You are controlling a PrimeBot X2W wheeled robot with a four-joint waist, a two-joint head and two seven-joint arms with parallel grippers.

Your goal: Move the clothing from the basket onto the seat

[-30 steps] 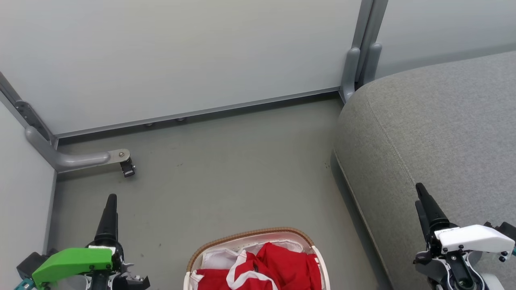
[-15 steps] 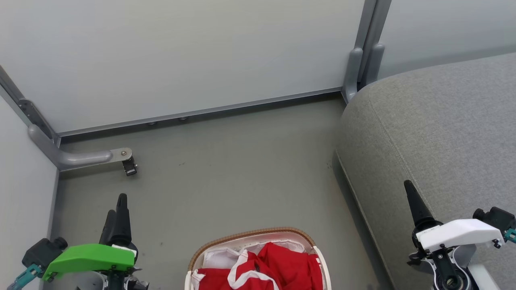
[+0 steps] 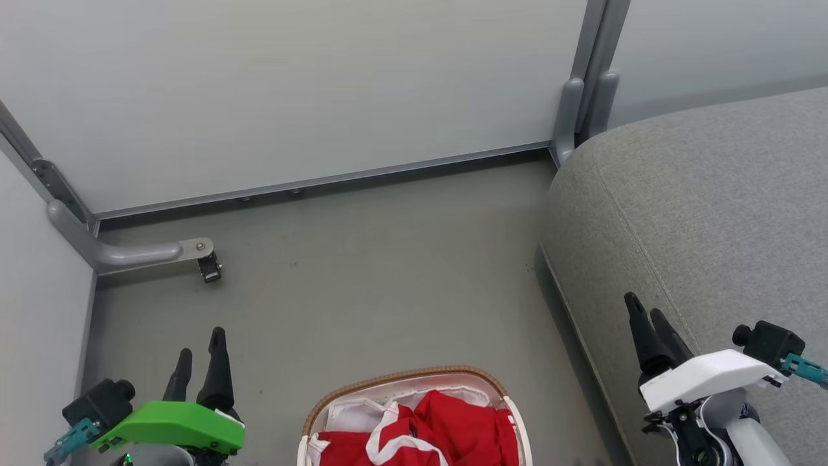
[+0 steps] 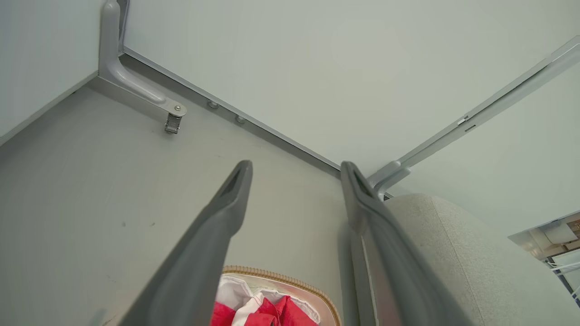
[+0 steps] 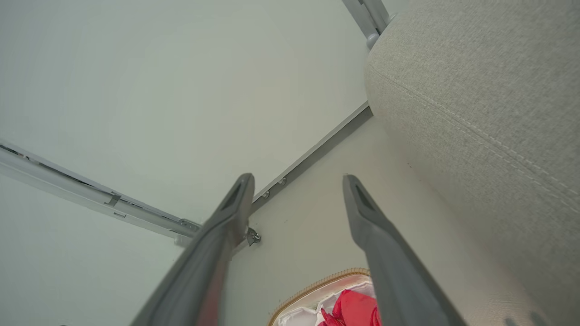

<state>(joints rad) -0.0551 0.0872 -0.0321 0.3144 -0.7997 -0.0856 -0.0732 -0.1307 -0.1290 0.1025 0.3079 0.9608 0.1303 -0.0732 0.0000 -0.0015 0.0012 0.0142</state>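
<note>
The red clothing (image 3: 446, 430) with white trim lies bunched in the white basket (image 3: 401, 382), brown rim up, on the floor at the bottom middle of the head view. The same clothing (image 4: 267, 312) and basket rim (image 4: 290, 277) peek between my left fingers; the clothing (image 5: 355, 308) and basket (image 5: 317, 286) also sit low in the right wrist view. The grey seat (image 3: 705, 213) fills the right side. My left gripper (image 3: 200, 353) hovers open left of the basket. My right gripper (image 3: 647, 314) is open over the seat's front edge, right of the basket. Both are empty.
Pale partition walls (image 3: 291, 84) close off the back and left. A grey bracket foot with a small caster (image 3: 208, 265) juts onto the floor at the left. A grey post (image 3: 582, 97) stands in the corner beside the seat. Bare grey floor (image 3: 388, 272) lies beyond the basket.
Both wrists have rolled, so each gripper's two fingers now show apart. The left gripper has shifted right toward the basket and the right one left toward it. The camera drifted slightly.
</note>
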